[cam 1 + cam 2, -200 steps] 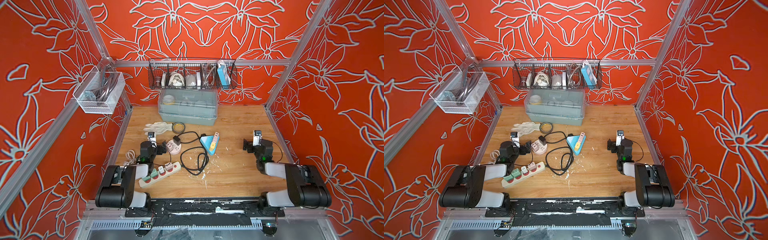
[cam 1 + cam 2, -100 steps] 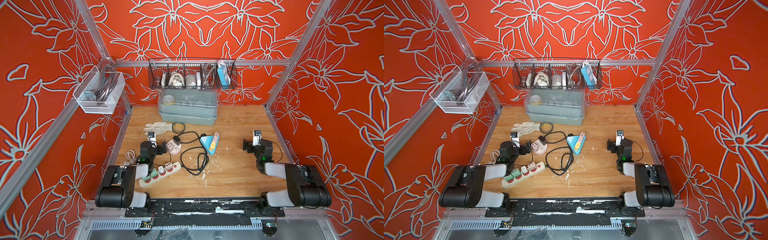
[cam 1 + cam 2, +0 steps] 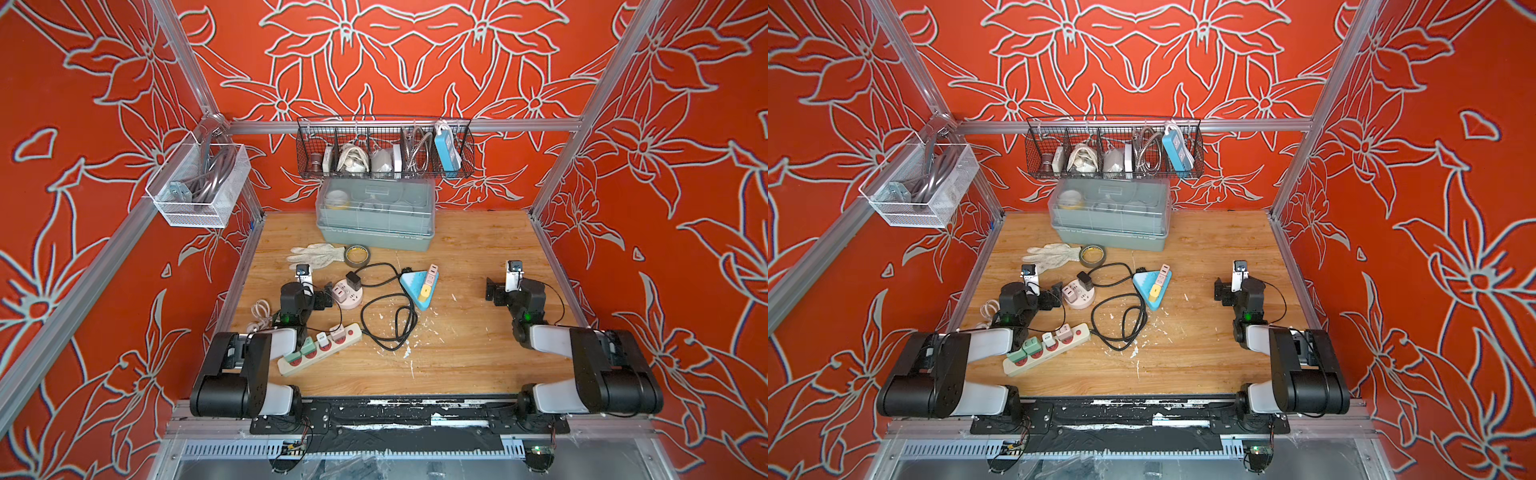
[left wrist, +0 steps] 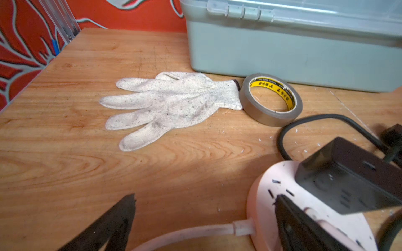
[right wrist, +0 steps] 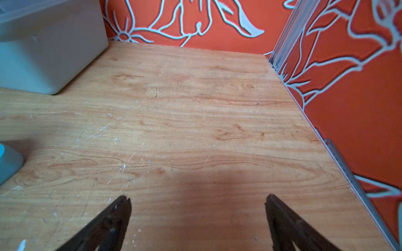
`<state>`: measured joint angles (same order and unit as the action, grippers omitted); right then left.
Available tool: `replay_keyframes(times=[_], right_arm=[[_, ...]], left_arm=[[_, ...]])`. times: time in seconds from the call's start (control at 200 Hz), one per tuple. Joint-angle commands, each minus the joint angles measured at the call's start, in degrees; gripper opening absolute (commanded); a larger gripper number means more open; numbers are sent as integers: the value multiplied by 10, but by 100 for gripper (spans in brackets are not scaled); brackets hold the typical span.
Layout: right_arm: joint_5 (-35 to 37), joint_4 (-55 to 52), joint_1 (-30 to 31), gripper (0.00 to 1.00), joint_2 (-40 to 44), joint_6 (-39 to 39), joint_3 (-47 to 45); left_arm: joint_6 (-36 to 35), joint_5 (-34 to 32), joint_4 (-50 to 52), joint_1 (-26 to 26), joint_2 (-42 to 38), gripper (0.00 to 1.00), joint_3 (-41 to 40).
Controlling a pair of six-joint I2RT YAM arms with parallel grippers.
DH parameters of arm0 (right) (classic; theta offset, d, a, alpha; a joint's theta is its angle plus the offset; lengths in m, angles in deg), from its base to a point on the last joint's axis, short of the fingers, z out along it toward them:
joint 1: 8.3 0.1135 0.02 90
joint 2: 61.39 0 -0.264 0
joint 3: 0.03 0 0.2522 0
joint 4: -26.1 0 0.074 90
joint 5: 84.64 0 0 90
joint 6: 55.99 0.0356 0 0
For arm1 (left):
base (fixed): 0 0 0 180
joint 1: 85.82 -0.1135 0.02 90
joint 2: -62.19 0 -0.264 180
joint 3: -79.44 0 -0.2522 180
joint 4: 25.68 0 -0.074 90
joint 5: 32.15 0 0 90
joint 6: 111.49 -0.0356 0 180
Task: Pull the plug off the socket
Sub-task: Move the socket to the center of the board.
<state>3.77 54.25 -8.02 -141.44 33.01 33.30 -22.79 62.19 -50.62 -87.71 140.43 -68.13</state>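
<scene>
A round pink socket [image 3: 348,296] [image 3: 1077,296] lies on the wooden table left of centre, with a black plug [image 3: 353,279] [image 3: 1084,280] seated in its top. The plug's black cable [image 3: 388,318] loops off to the right. My left gripper [image 3: 309,293] [image 4: 204,196] is open right beside the socket's left side. In the left wrist view one finger overlaps the socket [image 4: 261,191] below the plug [image 4: 348,173], and the socket's white cord [image 4: 185,233] runs between the fingers. My right gripper [image 3: 509,289] [image 5: 198,198] is open over bare wood at the right, holding nothing.
A white power strip [image 3: 320,347] with several plugs lies near the left arm, and a blue triangular strip [image 3: 419,284] lies mid-table. A glove [image 3: 318,254] and a tape roll [image 3: 357,254] lie before the grey box [image 3: 376,216]. Baskets [image 3: 384,147] [image 3: 199,187] hang on the walls.
</scene>
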Motion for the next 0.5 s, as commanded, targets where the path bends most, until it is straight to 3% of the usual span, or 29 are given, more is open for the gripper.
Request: replay_keyframes(times=[0.0, 0.105, 0.295, 0.435, 0.495], right_arm=[[-17, -165, 3, 99, 50, -3, 71], [-37, -298, 3, 99, 94, 27, 150], [-81, -390, 2, 99, 188, 102, 208], [2, -487, 3, 99, 264, 268, 246], [19, -559, 2, 100, 290, 302, 269]], left_arm=[[-3, 24, 131, 1, -83, 98, 52], [46, 0, 210, 2, -176, 98, 81], [194, -35, 310, 1, -322, 98, 137], [333, -62, 460, 1, -367, 98, 209], [378, -55, 538, 1, -378, 98, 237]])
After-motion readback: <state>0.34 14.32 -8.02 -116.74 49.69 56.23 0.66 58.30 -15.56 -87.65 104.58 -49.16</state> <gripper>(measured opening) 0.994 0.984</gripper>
